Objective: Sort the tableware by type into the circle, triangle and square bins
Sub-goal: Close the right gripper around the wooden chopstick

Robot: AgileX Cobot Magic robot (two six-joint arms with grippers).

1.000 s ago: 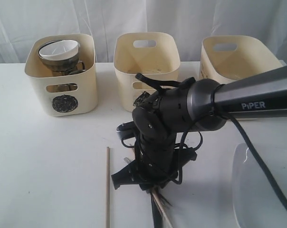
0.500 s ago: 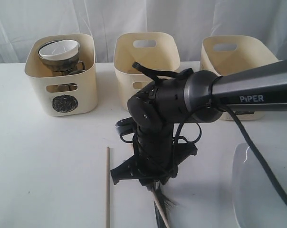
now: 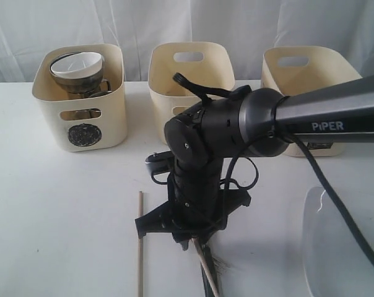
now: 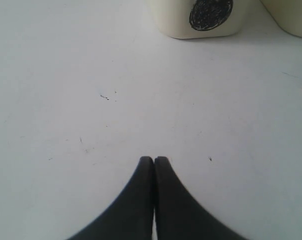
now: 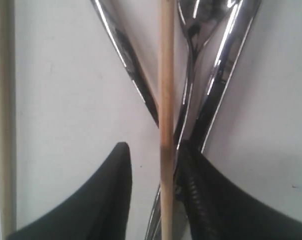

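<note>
White table (image 3: 63, 204), curtain behind | right gripper (image 5: 156, 150) jaws partly apart, astride a wooden chopstick (image 5: 166, 100) over steel cutlery (image 5: 230, 55), front-right of circle bin (image 3: 80, 99) | left gripper (image 4: 154, 160) jaws pressed together, empty, near that bin.

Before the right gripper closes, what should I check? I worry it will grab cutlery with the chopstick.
Right gripper open: ok.
Chopstick between its fingers: ok.
Only the chopstick in the gap: not ok, steel cutlery lies there too.
Second chopstick outside the grip: ok.
Left gripper shut, clear of the cutlery: ok.
Middle bin mark readable: cannot tell, arm partly covers it.
</note>
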